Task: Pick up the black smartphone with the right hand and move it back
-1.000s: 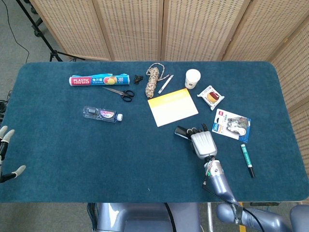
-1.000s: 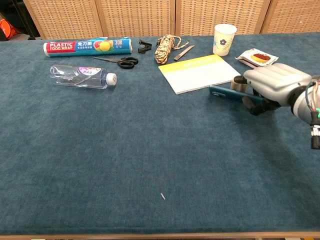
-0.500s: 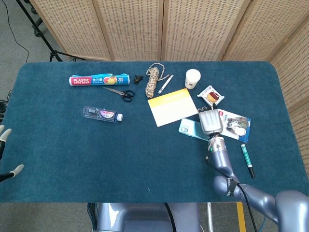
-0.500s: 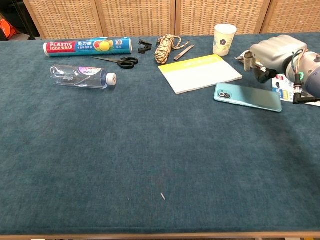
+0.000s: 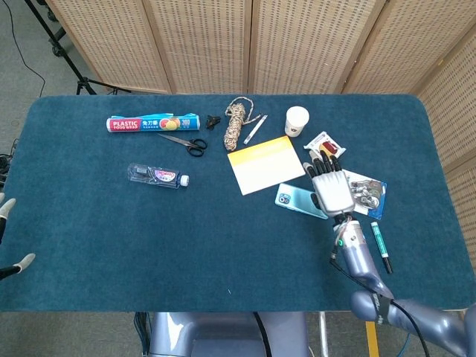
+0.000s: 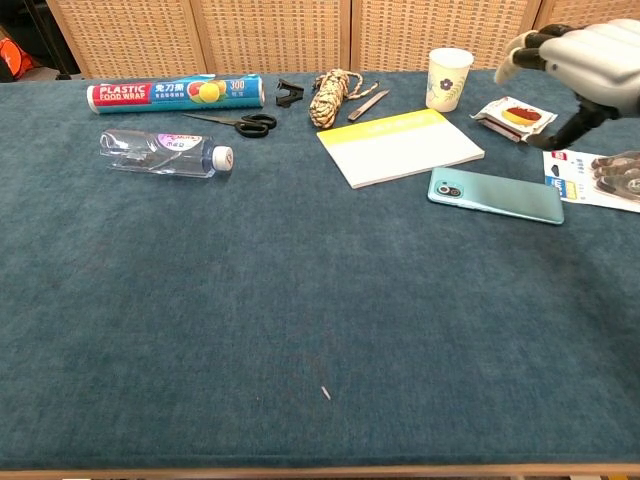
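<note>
The smartphone lies flat on the blue table cloth with its teal back and camera facing up, just in front of the yellow notepad. My right hand hovers above and to the right of it with its fingers spread, holding nothing and clear of the phone. In the head view the hand covers the phone's right end. Only three fingertips of my left hand show at the left edge of the head view, apart and empty.
Behind the phone stand a paper cup and a snack packet. A blister pack and a green marker lie to its right. A bottle, scissors, plastic wrap and rope lie at the back left.
My right hand carried the phone toward the back of the table, laid it flat, let go, then lifted away with fingers spreading. The left hand barely moved.
</note>
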Robot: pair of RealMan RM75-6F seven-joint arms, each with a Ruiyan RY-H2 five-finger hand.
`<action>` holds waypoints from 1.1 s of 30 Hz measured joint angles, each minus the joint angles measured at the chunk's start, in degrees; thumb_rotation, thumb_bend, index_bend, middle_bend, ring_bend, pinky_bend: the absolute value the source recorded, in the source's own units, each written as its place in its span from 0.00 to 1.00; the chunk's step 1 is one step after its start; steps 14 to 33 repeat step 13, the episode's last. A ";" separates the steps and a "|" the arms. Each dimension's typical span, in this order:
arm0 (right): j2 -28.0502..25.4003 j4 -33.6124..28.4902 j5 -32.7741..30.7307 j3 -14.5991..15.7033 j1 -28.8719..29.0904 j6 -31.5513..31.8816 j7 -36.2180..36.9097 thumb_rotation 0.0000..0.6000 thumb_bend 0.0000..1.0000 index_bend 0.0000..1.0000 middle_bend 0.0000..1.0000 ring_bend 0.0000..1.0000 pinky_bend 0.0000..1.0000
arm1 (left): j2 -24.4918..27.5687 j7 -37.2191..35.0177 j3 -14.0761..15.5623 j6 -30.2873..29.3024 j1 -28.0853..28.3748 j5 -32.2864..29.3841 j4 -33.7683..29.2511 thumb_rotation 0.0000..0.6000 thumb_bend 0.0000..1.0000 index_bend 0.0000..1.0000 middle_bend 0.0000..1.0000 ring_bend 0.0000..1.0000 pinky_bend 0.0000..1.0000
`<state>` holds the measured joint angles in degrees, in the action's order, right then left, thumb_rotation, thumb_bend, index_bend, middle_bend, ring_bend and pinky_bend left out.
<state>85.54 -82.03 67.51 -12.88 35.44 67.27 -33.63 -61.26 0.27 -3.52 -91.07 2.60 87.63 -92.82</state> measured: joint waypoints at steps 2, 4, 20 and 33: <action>-2.60 -2.61 2.46 1.81 -2.45 2.58 1.79 1.00 0.21 0.16 0.04 0.00 0.09 | -0.15 0.17 0.04 -0.17 -0.05 0.18 0.07 1.00 0.00 0.00 0.00 0.00 0.00; -4.91 -4.89 4.83 3.93 -5.34 5.67 3.81 1.00 0.09 0.10 0.00 0.00 0.06 | -0.41 0.55 0.07 -0.33 -0.04 0.45 0.26 1.00 0.00 0.00 0.00 0.00 0.00; -9.83 -8.89 12.24 11.71 -16.02 16.38 10.65 1.00 0.00 0.07 0.00 0.00 0.03 | -1.47 1.99 0.55 -0.04 0.23 1.39 0.85 1.00 0.00 0.00 0.00 0.00 0.00; -9.83 -8.89 12.24 11.71 -16.02 16.38 10.65 1.00 0.00 0.07 0.00 0.00 0.03 | -1.47 1.99 0.55 -0.04 0.23 1.39 0.85 1.00 0.00 0.00 0.00 0.00 0.00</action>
